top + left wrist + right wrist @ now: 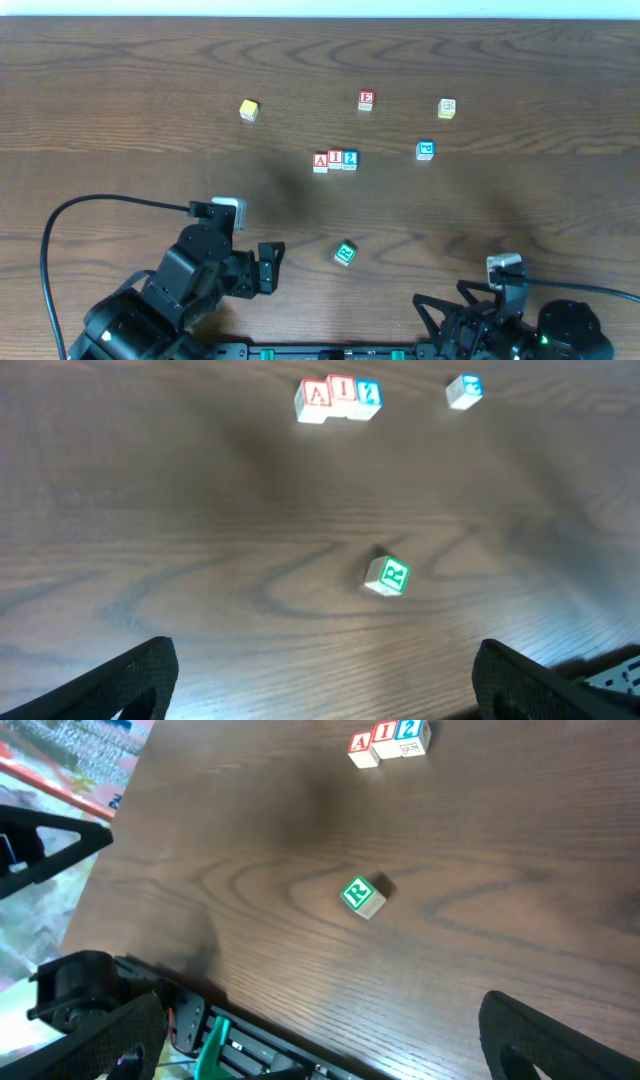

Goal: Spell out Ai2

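Three letter blocks stand side by side in a row at the table's middle: a red A block, a red I block and a blue 2 block. The row also shows at the top of the left wrist view and the right wrist view. My left gripper is open and empty near the front left. My right gripper is open and empty at the front right edge. Both grippers are far from the row.
A green R block lies tilted in front of the row, between the two arms. A blue block, a red E block and two yellow blocks lie scattered farther back.
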Robot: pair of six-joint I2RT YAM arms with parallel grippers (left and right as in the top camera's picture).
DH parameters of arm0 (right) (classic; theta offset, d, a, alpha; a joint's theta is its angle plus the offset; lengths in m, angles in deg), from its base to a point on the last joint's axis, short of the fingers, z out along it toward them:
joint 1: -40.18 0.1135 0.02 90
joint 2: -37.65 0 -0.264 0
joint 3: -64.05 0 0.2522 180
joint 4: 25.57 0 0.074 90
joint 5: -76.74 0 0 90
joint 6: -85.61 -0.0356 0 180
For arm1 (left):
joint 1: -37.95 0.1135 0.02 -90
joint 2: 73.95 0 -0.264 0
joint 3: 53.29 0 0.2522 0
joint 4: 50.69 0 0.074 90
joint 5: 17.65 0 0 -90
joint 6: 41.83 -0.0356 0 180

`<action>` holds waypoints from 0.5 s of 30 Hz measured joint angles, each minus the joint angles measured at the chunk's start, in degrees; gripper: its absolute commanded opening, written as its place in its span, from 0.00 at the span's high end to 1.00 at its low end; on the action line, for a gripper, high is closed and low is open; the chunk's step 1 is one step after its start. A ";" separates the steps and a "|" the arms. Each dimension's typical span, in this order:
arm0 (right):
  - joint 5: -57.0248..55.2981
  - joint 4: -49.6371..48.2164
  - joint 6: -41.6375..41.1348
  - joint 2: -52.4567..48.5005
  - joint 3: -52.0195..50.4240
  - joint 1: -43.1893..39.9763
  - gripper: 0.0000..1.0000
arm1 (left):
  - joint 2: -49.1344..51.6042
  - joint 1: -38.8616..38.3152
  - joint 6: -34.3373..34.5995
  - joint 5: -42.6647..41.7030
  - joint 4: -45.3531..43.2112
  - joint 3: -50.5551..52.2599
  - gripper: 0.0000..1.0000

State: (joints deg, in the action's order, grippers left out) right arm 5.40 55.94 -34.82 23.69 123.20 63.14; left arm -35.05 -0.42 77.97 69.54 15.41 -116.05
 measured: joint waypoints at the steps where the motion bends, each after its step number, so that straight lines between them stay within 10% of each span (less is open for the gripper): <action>1: 0.00 0.00 -0.02 0.00 0.00 0.00 0.01 | -0.02 0.00 0.00 0.00 0.59 0.00 0.05; 8: -0.02 0.04 -0.15 0.00 -0.02 0.00 0.01 | -1.14 7.15 -1.57 1.09 1.46 0.02 0.05; 15: 0.00 0.09 -0.15 0.00 -0.04 0.00 0.01 | -11.06 21.57 -18.34 2.21 -3.61 1.16 0.05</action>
State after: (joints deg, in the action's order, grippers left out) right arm 5.40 56.03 -34.98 23.69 123.16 63.14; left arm -46.11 21.16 59.63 71.75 11.80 -114.89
